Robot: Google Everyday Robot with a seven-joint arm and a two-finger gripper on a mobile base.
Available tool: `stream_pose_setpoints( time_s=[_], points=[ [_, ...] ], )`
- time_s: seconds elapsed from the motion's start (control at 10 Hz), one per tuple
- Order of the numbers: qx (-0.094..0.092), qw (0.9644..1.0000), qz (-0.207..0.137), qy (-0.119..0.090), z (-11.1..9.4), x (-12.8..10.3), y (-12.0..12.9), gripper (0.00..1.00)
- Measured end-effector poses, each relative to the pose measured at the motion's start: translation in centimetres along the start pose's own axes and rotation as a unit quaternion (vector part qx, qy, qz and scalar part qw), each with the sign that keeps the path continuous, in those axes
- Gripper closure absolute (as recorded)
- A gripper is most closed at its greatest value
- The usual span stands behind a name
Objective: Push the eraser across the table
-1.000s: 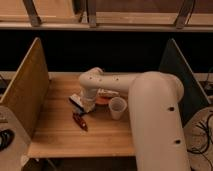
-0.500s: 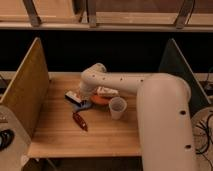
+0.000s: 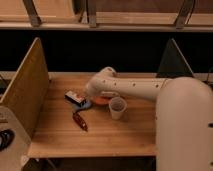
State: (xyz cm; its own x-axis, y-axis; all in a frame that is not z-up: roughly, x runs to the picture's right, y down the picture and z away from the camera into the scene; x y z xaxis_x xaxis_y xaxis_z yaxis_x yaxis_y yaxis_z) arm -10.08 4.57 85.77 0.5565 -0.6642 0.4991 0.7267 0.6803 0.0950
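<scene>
Risk: I judge the eraser [image 3: 75,97] could pivot instead of sliding straight, since it lies at a slant and a push off its middle would spin it toward the blue rounded item [image 3: 83,104] just beside it.
Second risk: the paper cup [image 3: 117,107] stands close under the arm [image 3: 130,89]; a wide sweep of the forearm might tip it, in my view.
Third risk: the dark red pointed piece [image 3: 79,121] lies below the eraser, left of frame centre, and a downward push could drag it along.
Claw: I place the claw [image 3: 92,95] at the end of the white arm, near frame centre, low over the counter [image 3: 125,132] and just right of the eraser.
Claw opening: hidden behind the wrist housing from here, so I cannot tell.
Claw contact: it seems to hold nothing; whether it touches the eraser I cannot tell.
Eraser position: on the counter, left of centre, well apart from the left end panel [image 3: 27,90].
</scene>
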Motion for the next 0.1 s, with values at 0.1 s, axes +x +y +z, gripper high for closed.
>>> stream_pose_setpoints(
  time_s=[0.1],
  points=[
    [-0.009, 0.9998, -0.002, 0.019, -1.48, 0.01, 1.16, 1.00]
  ],
)
